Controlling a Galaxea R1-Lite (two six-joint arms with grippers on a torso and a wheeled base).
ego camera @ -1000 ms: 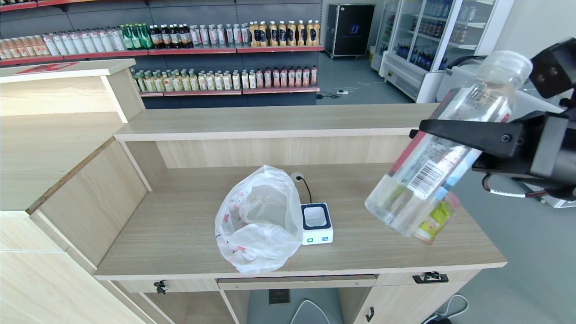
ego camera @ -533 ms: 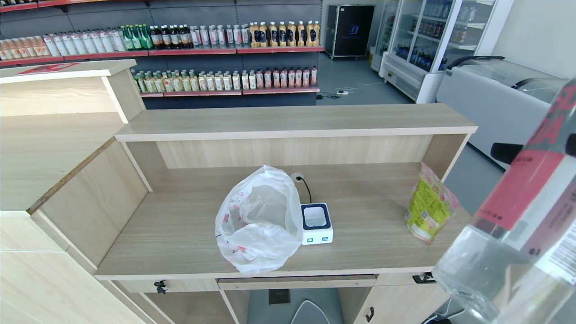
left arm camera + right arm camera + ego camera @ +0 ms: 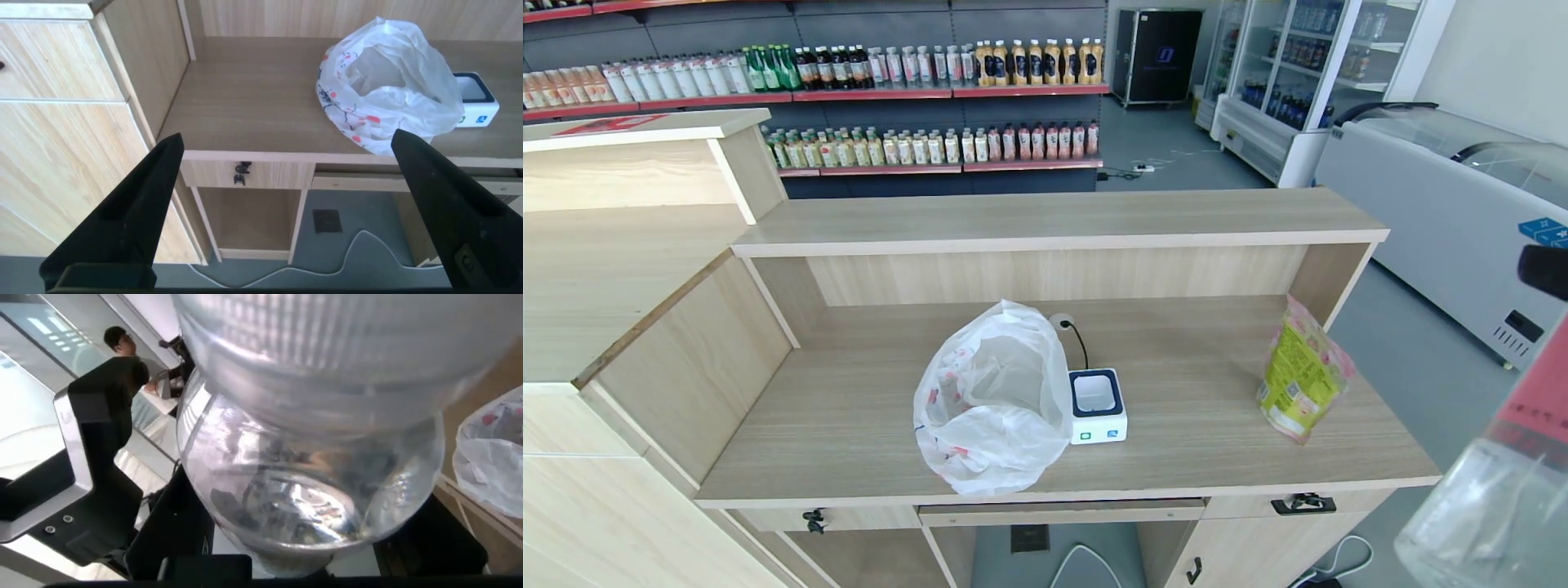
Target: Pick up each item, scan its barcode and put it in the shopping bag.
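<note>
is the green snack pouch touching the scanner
Apart. The head view shows bare counter between the snack pouch and the scanner.

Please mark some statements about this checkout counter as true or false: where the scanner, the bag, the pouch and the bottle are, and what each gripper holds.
1. The scanner stands beside the shopping bag, on the robot's right of it. True.
2. The green pouch lies inside the shopping bag. False: it stands on the counter near its right end, apart from the bag.
3. The left gripper is open and holds nothing. True.
4. The bottle stands on the counter next to the scanner. False: the right gripper holds it in the air, off the counter's right end.
5. The shopping bag's mouth is tied shut. False: it is open.
</note>
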